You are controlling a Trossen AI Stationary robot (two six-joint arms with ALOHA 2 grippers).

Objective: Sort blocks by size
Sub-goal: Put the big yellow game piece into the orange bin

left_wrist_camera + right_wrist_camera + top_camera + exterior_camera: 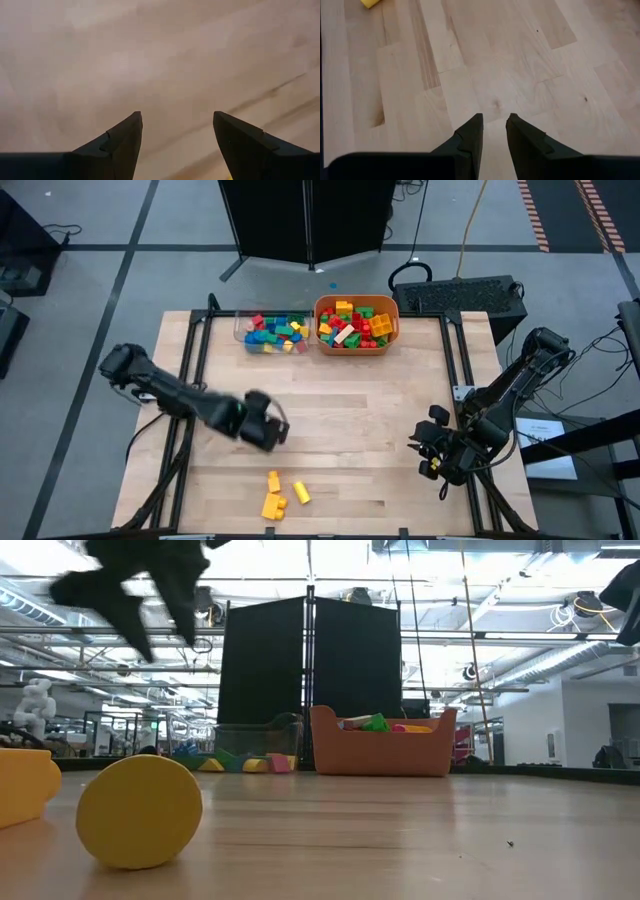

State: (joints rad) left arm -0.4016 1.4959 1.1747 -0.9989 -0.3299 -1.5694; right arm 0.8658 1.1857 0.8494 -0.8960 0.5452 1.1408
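High view: we count three yellow blocks [274, 496] loose near the table's front edge, left of centre, close together. More blocks, red, green, blue and yellow, fill a clear plastic tray [272, 333] and an orange tub [356, 325] side by side at the far edge; a pale piece [345, 336] lies atop the tub's heap.

We see the left gripper [268, 426] above bare wood [360, 420], between the tray and the loose yellow blocks, touching neither. Its wrist view shows the fingers [122, 142] spread apart with only tabletop between them, nothing held.

We find the right gripper [432, 448] parked near the table's right edge, well apart from every block. Its fingers [470, 137] stand close with a narrow gap, empty over plain planks; one yellow block [370, 3] shows at the frame's far corner.

Low view: a round-faced yellow block [140, 811] and a second one [25, 785] loom in front, partly screening the tray behind; the tub [382, 753] stands clear. Black panels [310, 670] rise beyond the table.
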